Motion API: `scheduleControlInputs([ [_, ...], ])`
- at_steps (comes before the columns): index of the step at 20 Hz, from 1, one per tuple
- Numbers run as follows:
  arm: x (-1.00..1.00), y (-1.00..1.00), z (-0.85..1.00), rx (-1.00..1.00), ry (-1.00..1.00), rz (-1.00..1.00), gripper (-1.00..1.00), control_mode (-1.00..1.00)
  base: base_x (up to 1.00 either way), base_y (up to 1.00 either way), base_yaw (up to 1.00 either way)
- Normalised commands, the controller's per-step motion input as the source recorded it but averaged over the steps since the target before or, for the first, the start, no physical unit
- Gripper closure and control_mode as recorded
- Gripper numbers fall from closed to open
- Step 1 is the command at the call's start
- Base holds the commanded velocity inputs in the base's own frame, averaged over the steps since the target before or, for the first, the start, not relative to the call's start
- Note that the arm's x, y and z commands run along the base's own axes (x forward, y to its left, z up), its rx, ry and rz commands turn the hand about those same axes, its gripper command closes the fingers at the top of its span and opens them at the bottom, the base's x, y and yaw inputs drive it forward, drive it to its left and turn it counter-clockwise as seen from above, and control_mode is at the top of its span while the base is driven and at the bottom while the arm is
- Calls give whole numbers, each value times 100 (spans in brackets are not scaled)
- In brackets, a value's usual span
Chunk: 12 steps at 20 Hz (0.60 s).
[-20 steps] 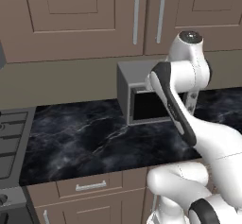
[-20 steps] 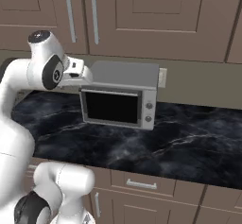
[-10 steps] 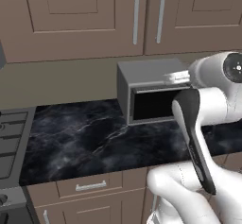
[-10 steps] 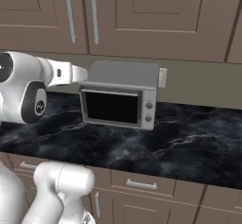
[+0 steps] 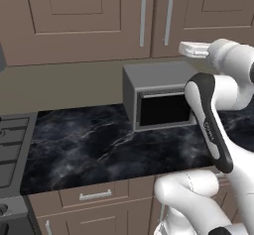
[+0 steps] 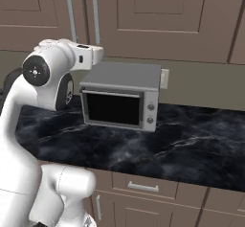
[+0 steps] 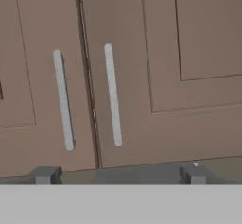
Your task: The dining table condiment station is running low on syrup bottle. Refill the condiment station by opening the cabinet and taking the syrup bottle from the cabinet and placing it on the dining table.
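Hand view facing cabinet (image 7: 142,76), doors shut; left handle (image 7: 63,100) and right handle (image 7: 112,95) flanking centre seam. Gripper (image 7: 118,175) spreading wide, fingertips (image 7: 45,175) below handles, touching nothing. Arm swinging up from beside microwave (image 6: 122,96) within last second, hand now rising above microwave toward cabinet. Meaning: door-opening step beginning, handle grasp likely next. Bottle presumably inside cabinet, hidden behind doors.

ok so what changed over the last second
The arm swung its upper links around and brought the open tool up to face the cabinet handles. It took hold of nothing. The cabinet doors stayed shut and the toaster oven stayed put.
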Motion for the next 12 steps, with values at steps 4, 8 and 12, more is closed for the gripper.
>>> scheduleControlInputs([
  [4, 12, 0, 5, 0, -35, 5, -100, -100, 0, 0, 0],
  [8, -4, 6, 5, 0, -21, 3, -100, -100, 0, 0, 0],
  [12, 26, 26, 24, 0, -12, 0, -100, -100, 0, 0, 0],
])
